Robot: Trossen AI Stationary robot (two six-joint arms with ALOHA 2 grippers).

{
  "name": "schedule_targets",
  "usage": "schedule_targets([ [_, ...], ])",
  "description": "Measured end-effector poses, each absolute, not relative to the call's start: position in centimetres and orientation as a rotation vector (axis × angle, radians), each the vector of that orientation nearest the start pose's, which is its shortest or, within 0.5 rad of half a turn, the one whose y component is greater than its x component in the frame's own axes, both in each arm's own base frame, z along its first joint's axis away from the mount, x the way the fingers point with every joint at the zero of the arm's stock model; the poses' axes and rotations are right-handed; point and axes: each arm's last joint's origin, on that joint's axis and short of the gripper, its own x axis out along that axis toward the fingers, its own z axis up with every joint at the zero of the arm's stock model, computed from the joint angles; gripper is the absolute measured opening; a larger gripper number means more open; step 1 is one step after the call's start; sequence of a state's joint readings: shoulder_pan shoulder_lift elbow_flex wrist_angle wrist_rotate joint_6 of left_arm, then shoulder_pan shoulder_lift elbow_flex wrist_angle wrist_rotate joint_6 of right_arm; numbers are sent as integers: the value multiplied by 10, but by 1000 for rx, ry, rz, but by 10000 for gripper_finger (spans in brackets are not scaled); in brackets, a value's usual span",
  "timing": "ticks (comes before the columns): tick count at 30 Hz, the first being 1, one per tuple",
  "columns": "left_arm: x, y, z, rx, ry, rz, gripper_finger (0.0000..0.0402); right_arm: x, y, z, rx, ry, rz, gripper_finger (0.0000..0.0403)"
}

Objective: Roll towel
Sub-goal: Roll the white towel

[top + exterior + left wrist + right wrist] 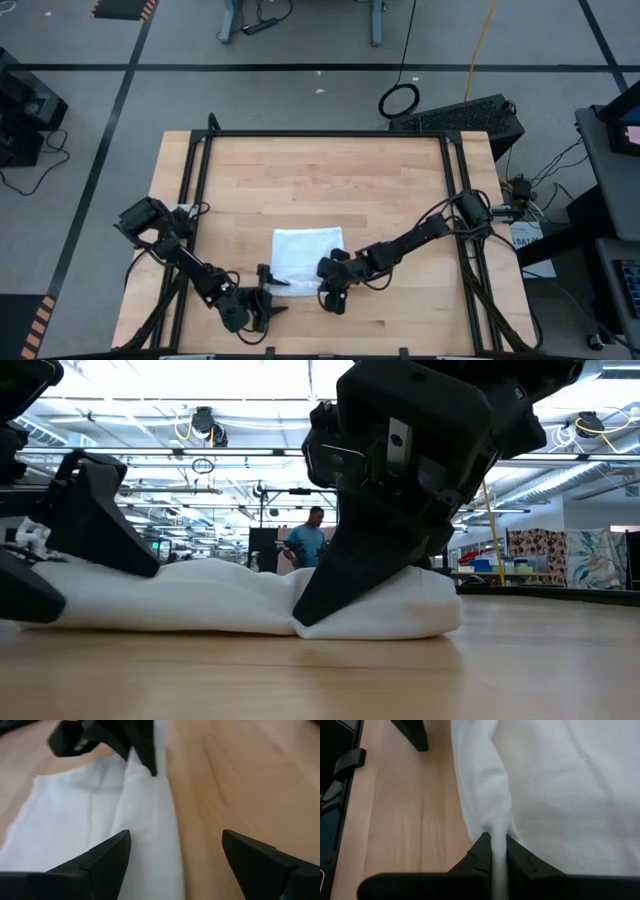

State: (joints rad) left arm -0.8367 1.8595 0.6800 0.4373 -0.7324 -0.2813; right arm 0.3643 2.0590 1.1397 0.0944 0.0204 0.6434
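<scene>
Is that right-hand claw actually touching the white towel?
Touching. The right wrist view shows the right gripper with its fingers pinched shut on a fold of the towel.

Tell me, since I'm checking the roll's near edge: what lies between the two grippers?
The towel's rolled near edge. In the high view it spans from the open left gripper to the right gripper, which pinches it.

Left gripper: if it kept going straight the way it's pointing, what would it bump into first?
Probably the towel: the open left gripper points along its rolled edge, with the right gripper pinching the roll farther ahead.
</scene>
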Motion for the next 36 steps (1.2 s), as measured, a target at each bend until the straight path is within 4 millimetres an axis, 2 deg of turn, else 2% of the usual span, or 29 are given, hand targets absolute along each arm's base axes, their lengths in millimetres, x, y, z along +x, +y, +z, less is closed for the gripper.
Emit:
schedule_targets([
  [16, 216, -217, 91, 342, 516, 40, 319, 380, 142, 107, 467, 882, 35, 16],
  [26, 223, -202, 84, 340, 635, 33, 281, 379, 143, 107, 465, 891, 56, 16],
  [30, 225, -202, 84, 332, 638, 22, 243, 379, 143, 107, 469, 891, 55, 16],
  [36, 224, -203, 83, 304, 661, -8, 134, 380, 143, 107, 455, 885, 63, 18],
])
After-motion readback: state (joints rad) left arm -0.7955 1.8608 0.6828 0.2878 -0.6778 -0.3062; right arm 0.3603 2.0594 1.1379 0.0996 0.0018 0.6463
